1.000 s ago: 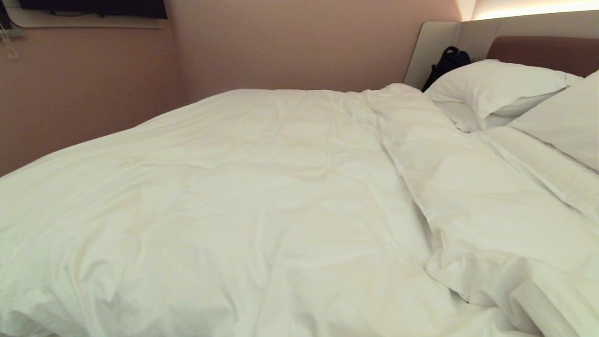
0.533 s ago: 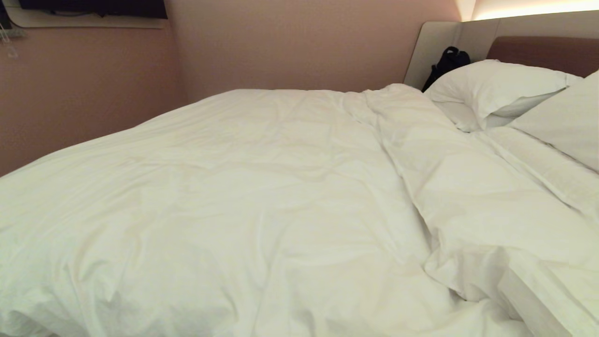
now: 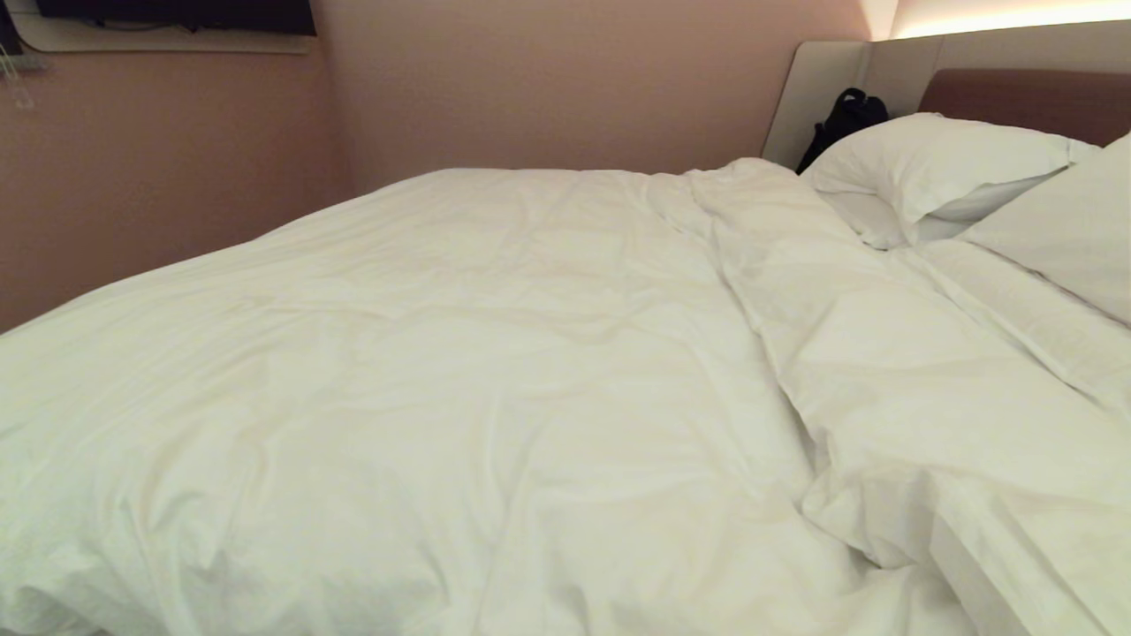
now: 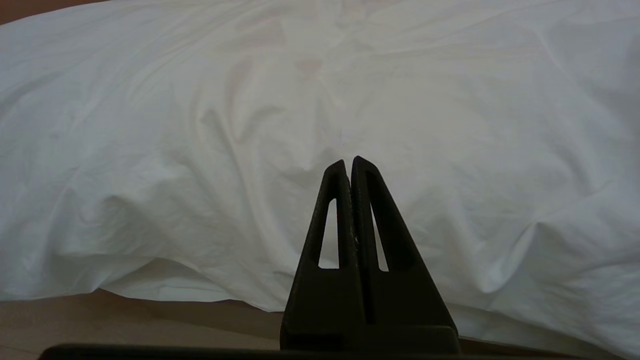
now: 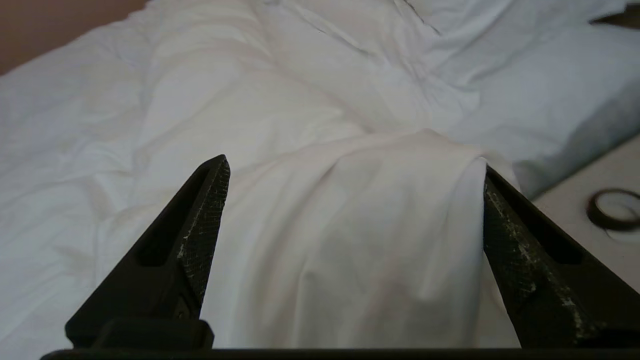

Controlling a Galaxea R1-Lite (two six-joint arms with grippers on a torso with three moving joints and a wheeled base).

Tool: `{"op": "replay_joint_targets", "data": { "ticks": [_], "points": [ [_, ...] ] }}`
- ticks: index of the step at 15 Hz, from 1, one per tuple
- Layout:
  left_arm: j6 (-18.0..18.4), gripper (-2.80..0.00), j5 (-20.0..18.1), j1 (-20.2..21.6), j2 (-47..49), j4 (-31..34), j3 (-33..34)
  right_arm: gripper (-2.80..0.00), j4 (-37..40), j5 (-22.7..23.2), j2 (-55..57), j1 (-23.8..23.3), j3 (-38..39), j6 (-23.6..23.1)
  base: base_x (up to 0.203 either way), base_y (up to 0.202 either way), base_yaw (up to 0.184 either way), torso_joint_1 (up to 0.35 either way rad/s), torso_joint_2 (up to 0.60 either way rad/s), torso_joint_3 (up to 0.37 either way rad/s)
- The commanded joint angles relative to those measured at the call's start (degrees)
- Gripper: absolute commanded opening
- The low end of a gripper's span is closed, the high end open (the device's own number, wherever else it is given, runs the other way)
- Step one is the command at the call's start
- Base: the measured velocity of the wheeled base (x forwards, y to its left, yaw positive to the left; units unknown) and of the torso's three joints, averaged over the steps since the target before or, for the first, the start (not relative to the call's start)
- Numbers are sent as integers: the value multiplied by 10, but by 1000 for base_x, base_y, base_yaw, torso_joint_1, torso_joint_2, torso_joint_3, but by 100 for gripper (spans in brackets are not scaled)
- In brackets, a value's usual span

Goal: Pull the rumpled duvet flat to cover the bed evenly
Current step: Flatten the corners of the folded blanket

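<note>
Covering bed [image 3: 1025,93], creased duvet [image 3: 495,389]; pink wall [image 3: 159,177]; right end effector [image 5: 352,172] spread, left end effector [image 4: 348,162] pressed together

The duvet [image 3: 495,397] fold at the near right corner has shifted leftward and settled lower

Creased white duvet [image 3: 459,397] covers the bed; 2 pillows [image 3: 937,168] at the brown headboard [image 3: 1025,97].

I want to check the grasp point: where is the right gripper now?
Out of the head view; its wrist view shows the right gripper open at the near, pillow-side corner of the duvet, a raised fold between its fingers.
</note>
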Motion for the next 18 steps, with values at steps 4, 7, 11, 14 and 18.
{"op": "replay_joint_targets", "data": {
  "ticks": [4, 7, 11, 14, 18],
  "points": [
    [0, -280, 0, 0, 0, 0, 0, 0, 336, 1, 25, -33, -84, 45, 0, 0, 0, 0, 0, 0],
    [0, -280, 0, 0, 0, 0, 0, 0, 426, 47, 29, -33, -161, 92, 0, 0, 0, 0, 0, 0],
    [0, -280, 0, 0, 0, 0, 0, 0, 426, 79, -3, -37, -176, 97, 0, 0, 0, 0, 0, 0],
    [0, -280, 0, 0, 0, 0, 0, 0, 426, 113, 0, -40, -211, 97, 0, 0, 0, 0, 0, 0],
    [0, -280, 0, 0, 0, 0, 0, 0, 316, 139, 53, -65, -242, 85, 0, 0, 0, 0, 0, 0]
  ]
}}
